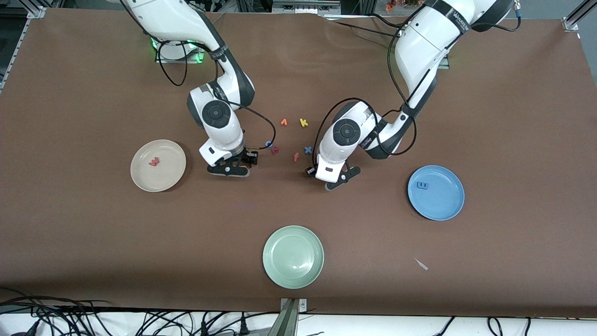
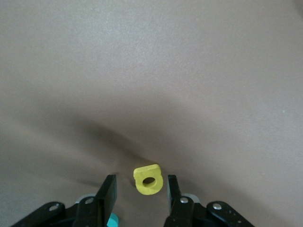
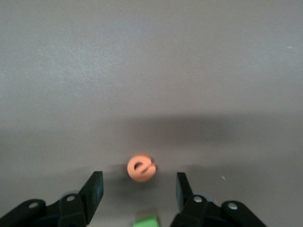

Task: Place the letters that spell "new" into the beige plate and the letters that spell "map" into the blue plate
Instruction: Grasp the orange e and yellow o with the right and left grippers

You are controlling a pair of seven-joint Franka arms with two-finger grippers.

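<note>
Left gripper [image 2: 138,187] low at desk centre, part-closed around yellow a [image 2: 148,179], not gripping; right gripper [image 3: 137,187] wide open, orange e [image 3: 140,167] between its jaws; pink w [image 1: 154,161] in beige plate [image 1: 140,179], m [image 1: 423,185] in blue plate [image 1: 447,207].

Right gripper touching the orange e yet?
Apart. The right wrist view shows the orange e lying between the right gripper fingers, bare table on both sides.

Bare table [image 1: 298,200] between both arms' hands and the pale green plate [image 1: 293,256], loose letters [image 1: 298,140] just between the hands.
</note>
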